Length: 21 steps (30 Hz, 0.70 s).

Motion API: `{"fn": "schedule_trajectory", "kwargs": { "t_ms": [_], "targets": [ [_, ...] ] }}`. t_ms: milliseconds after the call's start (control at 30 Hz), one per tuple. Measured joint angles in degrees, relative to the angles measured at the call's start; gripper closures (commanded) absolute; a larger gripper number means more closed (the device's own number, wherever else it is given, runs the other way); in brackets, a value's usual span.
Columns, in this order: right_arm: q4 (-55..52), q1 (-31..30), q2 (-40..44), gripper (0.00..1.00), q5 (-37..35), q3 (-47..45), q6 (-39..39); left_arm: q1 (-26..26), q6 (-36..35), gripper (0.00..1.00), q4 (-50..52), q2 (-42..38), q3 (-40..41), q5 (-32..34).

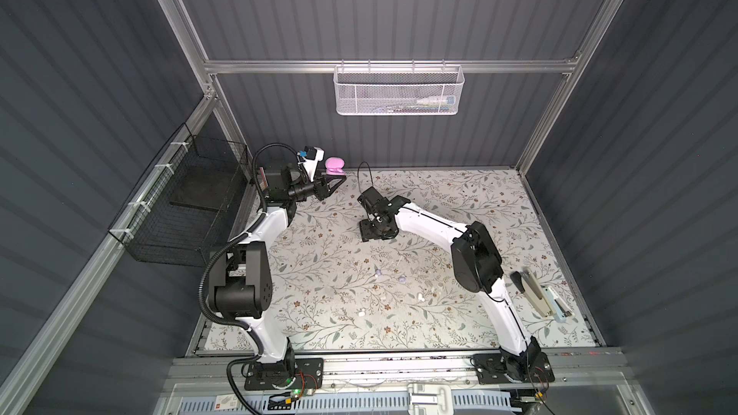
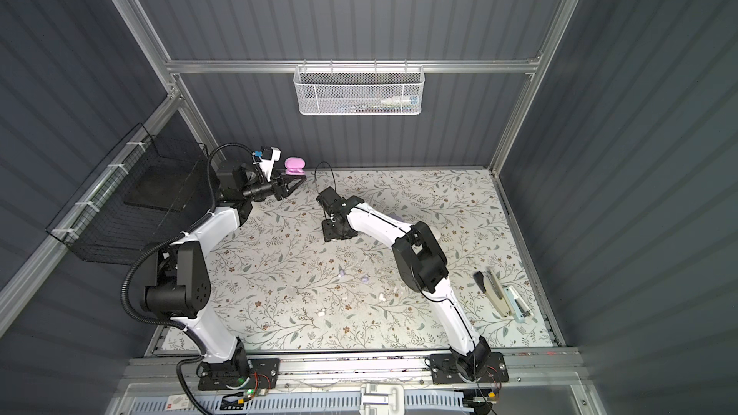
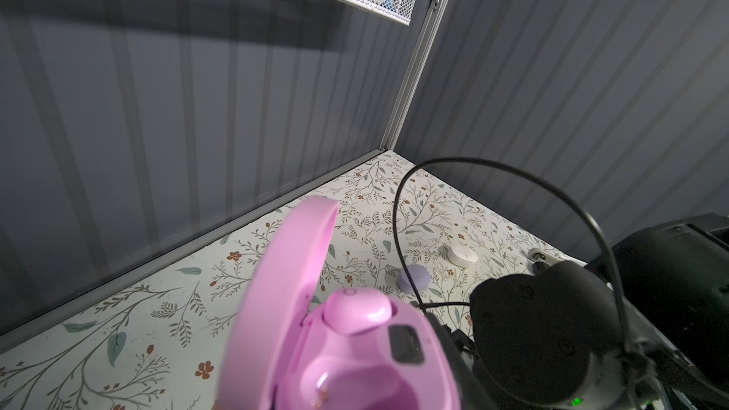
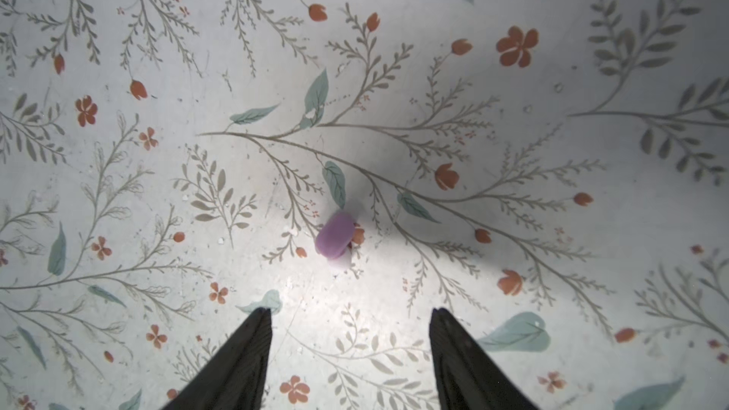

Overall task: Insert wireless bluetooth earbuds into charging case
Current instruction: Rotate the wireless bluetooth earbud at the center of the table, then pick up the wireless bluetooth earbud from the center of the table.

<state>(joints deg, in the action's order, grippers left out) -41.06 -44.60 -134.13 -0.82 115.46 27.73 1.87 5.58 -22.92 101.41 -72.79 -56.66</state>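
Left gripper (image 1: 337,179) is closed firmly on the pink charging case (image 3: 355,368), which I see held lid-open above the floral table covering (image 4: 118,191), close to the back wall (image 3: 157,112). One pink earbud (image 3: 357,311) is seated in a socket and the second socket beside it is bare. Right gripper (image 4: 349,311) points down at the covering, jaws well apart and holding nothing, with a purple-pink earbud (image 4: 335,239) lying just ahead of its fingertips. Loose lavender earbuds (image 1: 378,272) and white earbuds (image 1: 420,296) lie mid-table, well apart from the case.
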Motion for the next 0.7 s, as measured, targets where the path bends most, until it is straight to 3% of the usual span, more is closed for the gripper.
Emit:
{"fn": "schedule_trajectory", "kwargs": {
  "t_ms": [700],
  "targets": [
    [-4.92,-0.02,-10.05,0.51,0.92,12.57,3.37,0.00,0.00,0.69,1.03,0.00,-0.02,0.02]
  ]
}}
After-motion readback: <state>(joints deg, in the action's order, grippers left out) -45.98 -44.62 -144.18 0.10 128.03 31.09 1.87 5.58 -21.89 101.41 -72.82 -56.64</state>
